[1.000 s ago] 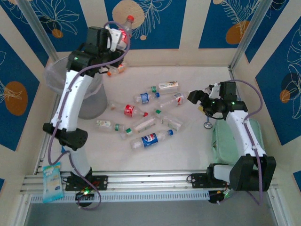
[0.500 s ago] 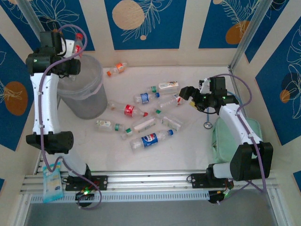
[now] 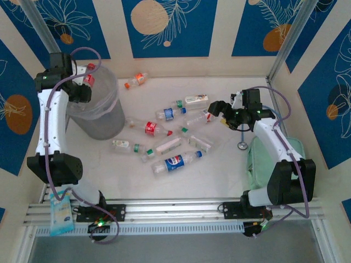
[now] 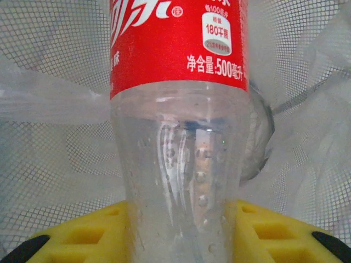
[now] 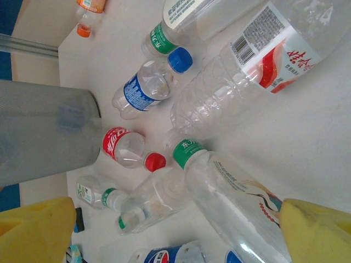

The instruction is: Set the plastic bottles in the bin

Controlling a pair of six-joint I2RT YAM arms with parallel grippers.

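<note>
Red-label clear bottle (image 4: pixel 178 49) is hanging at the mouth of the bin (image 3: pixel 104 118) – the left gripper (image 4: pixel 181 235) is clamping its lower body | step: drop-in, probably; next move is calling for these jaws to open above the liner | right gripper (image 3: pixel 221 115) is gaping wide, holding nothing, hovering over the other bottles (image 3: pixel 174 163) – these are lying on the table (image 3: pixel 219 175)
</note>
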